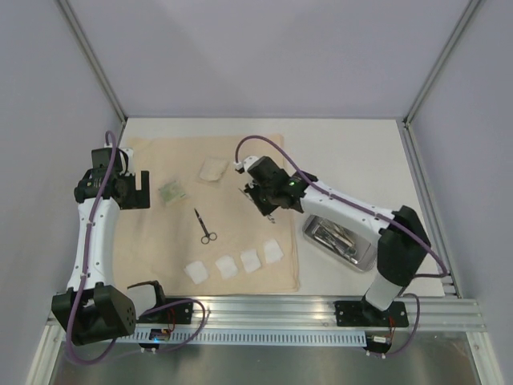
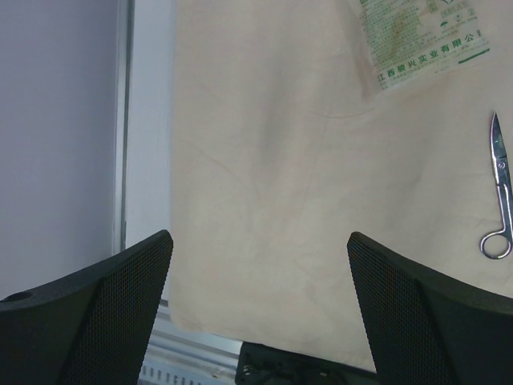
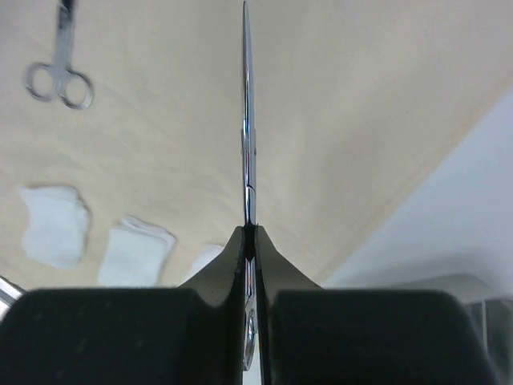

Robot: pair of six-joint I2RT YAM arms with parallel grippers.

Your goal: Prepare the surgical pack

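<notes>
A large beige cloth (image 1: 160, 233) lies spread flat on the table. On it rest metal scissors (image 1: 204, 227) (image 2: 500, 192) (image 3: 58, 72) and a row of several white gauze squares (image 1: 227, 265) (image 3: 54, 224). My right gripper (image 1: 264, 207) (image 3: 250, 228) hovers over the cloth's right part, shut on a thin steel instrument (image 3: 246, 112) seen edge-on and pointing away from the fingers. To the right of the cloth stands a shiny steel tray (image 1: 337, 239) with metal tools inside. My left gripper (image 1: 132, 191) (image 2: 258, 236) is open above the cloth's left edge, nothing between its fingers.
A green-printed packet (image 1: 171, 192) (image 2: 417, 36) and a pale packet (image 1: 213, 170) lie on the far half of the cloth. An aluminium rail (image 1: 264, 309) runs along the near edge. Frame posts (image 1: 92, 64) stand at the back corners.
</notes>
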